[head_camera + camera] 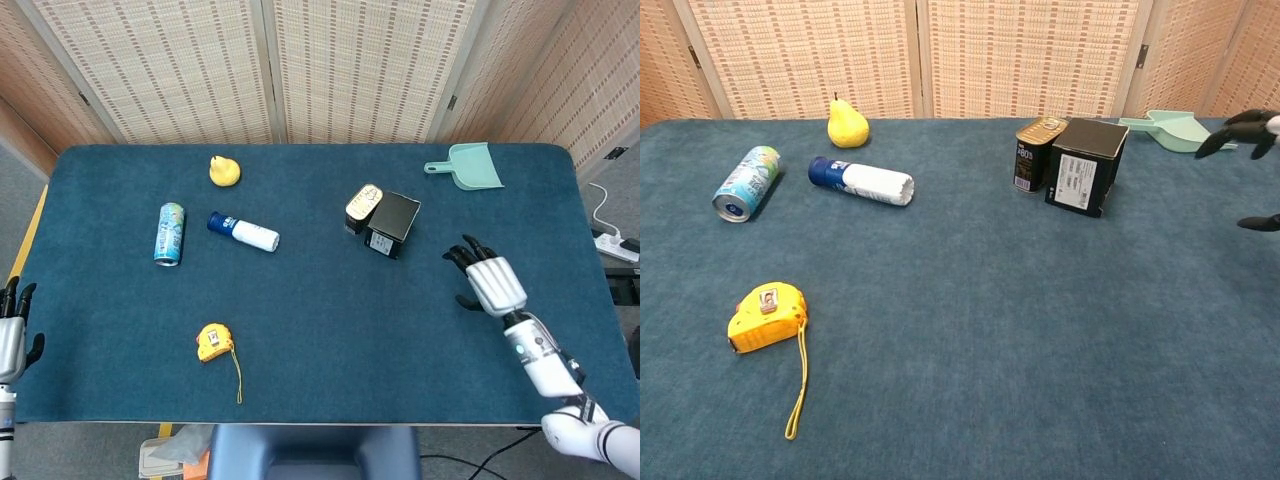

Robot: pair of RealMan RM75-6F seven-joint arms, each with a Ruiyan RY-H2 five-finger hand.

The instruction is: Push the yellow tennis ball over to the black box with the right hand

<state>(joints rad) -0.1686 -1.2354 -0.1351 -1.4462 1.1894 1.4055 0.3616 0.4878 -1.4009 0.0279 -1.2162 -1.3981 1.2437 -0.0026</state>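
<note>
Blue cloth table [320,330] before woven screens. Left hand [10,335] at the frame's lower left edge, fingers apart, holding nothing. Black box [393,224] right of centre, touching a tin can [363,206]. Right hand [488,281] lower right, fingers spread, empty, apart from the box. No tennis ball visible

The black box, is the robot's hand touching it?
No, in the head view the right hand is off to the side of the black box, with bare blue table between them.
</note>
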